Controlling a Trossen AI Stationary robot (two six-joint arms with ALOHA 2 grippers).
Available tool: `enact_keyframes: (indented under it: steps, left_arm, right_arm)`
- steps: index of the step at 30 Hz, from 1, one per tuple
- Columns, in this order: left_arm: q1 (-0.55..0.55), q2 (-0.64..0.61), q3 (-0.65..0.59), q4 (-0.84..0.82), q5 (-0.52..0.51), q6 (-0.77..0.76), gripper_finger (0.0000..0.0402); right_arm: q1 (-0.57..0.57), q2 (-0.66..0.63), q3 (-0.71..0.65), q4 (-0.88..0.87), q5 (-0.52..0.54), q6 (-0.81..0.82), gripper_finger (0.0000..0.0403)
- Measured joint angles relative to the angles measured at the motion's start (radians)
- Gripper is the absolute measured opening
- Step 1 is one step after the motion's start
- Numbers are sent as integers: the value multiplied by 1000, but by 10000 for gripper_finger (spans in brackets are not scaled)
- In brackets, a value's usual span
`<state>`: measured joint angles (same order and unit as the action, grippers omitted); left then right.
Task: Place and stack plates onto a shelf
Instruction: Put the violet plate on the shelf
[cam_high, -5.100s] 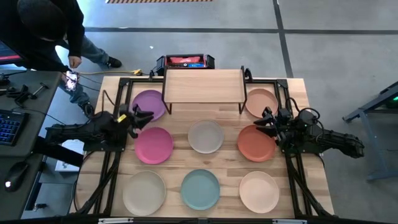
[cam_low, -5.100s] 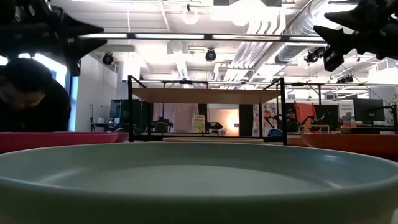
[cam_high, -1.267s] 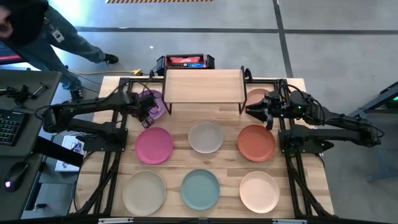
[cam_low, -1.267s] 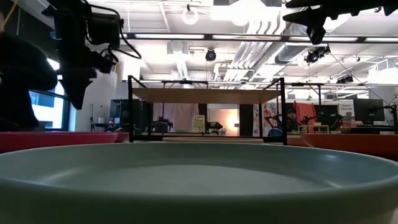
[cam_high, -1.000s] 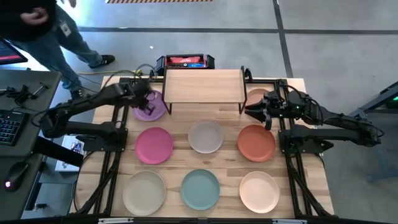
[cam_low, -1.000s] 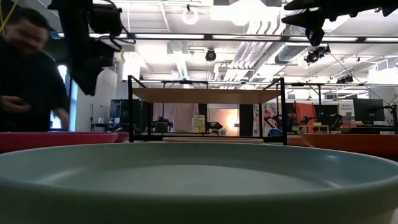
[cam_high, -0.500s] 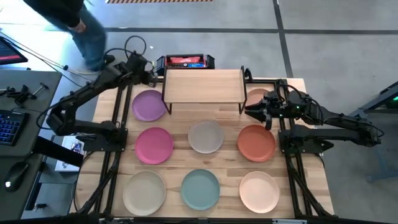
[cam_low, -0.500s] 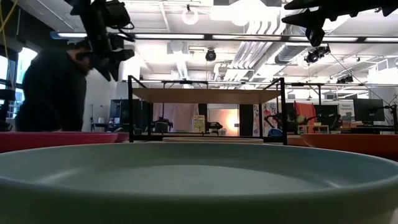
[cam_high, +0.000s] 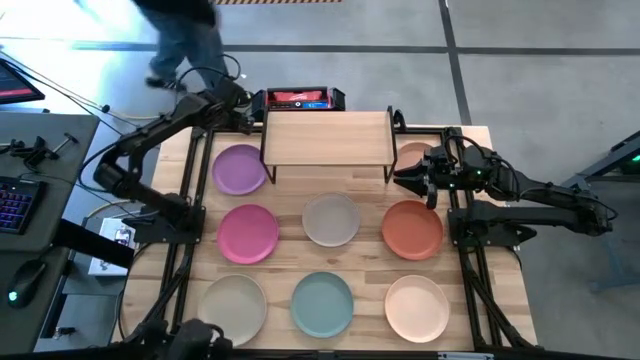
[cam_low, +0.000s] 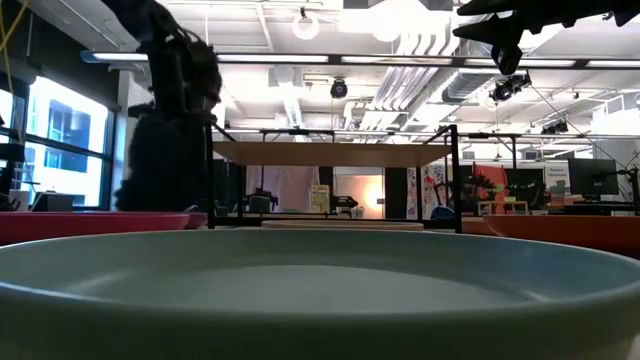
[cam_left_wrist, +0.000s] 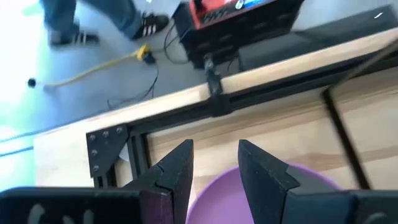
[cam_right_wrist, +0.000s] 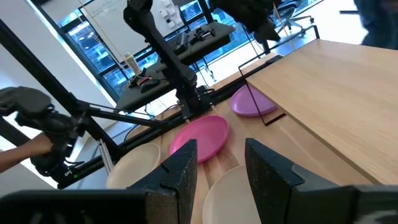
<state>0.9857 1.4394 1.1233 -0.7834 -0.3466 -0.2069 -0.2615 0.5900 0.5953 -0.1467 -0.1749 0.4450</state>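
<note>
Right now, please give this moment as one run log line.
left gripper: open, empty, above table's far-left corner | right gripper: open, empty, beside shelf | plates: all on table, none on shelf

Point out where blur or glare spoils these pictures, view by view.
High view: the person at the far edge is smeared by motion. Low view: the teal plate fills the foreground out of focus, and ceiling lights glare. Left wrist view: the floor beyond the table looks soft.

Matte plates (cam_high: 331, 219), pale wooden shelf (cam_high: 327, 137) on black metal legs.
</note>
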Motion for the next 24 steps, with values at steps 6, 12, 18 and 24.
enact_keyframes:
  steps: [6,12,18,24]
  left_arm:
    - [34,90,0,0,3,34,117]
    - [58,153,0,-5,36,79,117]
    - [70,174,0,-15,124,123,117]
    - [70,176,0,-43,126,143,117]
  right_arm:
    - [0,0,0,-2,0,0,119]
    - [0,0,0,-2,10,0,119]
    - [0,0,0,-3,10,0,119]
    - [0,0,0,-2,10,3,119]
